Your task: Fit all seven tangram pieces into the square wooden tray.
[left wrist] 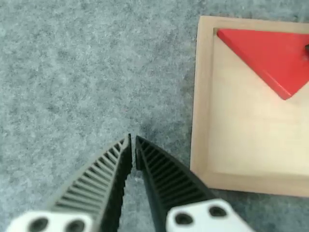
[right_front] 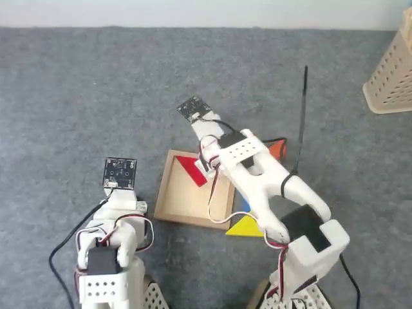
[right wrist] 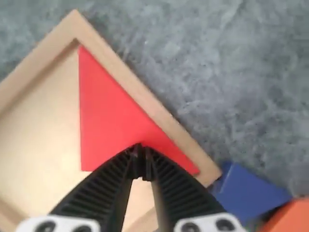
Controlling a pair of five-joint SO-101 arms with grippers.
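Tucked along 1 side of the tray (left wrist: 200,96), long edge flush to the rim, probably to save room for 6 more: red triangle (right wrist: 111,125). Poised over it, pinched closed, seemingly for nudging: right gripper (right wrist: 140,157). Parked closed over the carpet beside the tray: left gripper (left wrist: 133,140).

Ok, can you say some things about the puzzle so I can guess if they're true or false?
1. The red triangle lies in the tray. True.
2. The yellow triangle is in the tray. False: the yellow triangle lies on the carpet, just outside the tray.
3. The left gripper is over the tray. False: the left gripper is over the carpet beside the tray.
4. The right gripper is shut, over the red triangle. True.
5. The blue piece is outside the tray. True.
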